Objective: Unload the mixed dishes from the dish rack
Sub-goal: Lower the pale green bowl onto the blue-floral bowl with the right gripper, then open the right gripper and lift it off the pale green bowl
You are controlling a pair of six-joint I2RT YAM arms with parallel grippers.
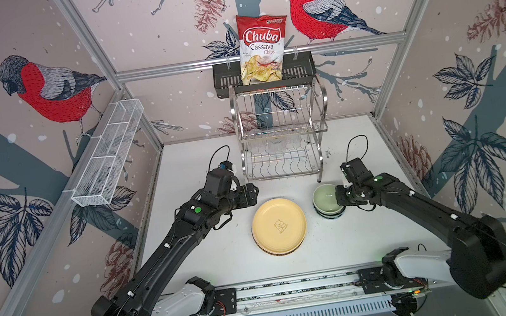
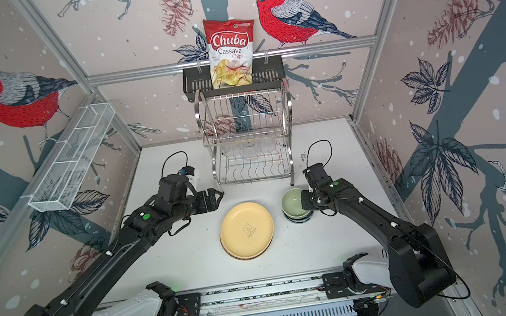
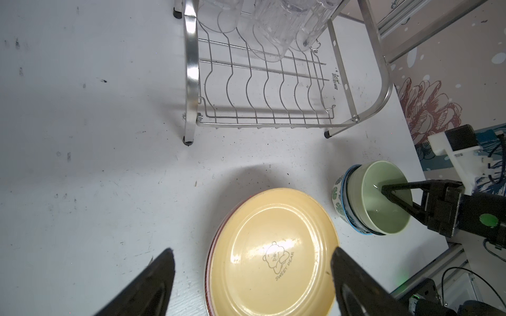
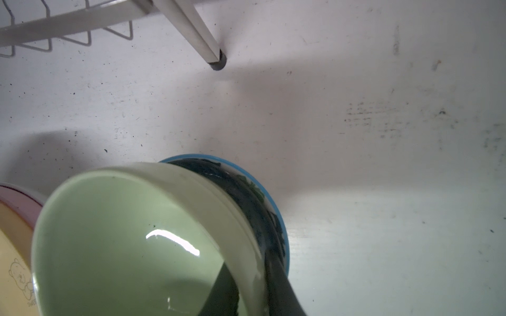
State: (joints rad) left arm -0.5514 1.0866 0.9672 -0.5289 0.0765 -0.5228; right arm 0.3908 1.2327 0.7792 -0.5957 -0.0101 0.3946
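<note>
The steel dish rack (image 1: 281, 128) (image 2: 246, 133) (image 3: 191, 68) stands at the back of the table, with clear glass (image 1: 275, 147) (image 3: 273, 27) on its lower tier. A cream-yellow plate (image 1: 278, 225) (image 2: 247, 229) (image 3: 273, 254) tops a stack in front; a pink rim (image 4: 16, 194) shows beneath. The pale green bowl (image 1: 325, 197) (image 2: 292, 201) (image 4: 123, 232) sits nested in a dark bowl and a blue-rimmed leaf-print bowl (image 3: 337, 194). My right gripper (image 1: 337, 194) (image 4: 247, 260) straddles the green bowl's wall, one finger inside, one outside. My left gripper (image 1: 254, 191) (image 3: 253, 250) hangs open above the plate's edge, holding nothing.
A chips bag (image 1: 263, 47) stands in a black slotted basket (image 1: 299, 69) on the back wall above the rack. A long white mesh tray (image 1: 108, 154) hangs on the left wall. The rack's front right leg (image 4: 216, 60) stands just behind the bowls.
</note>
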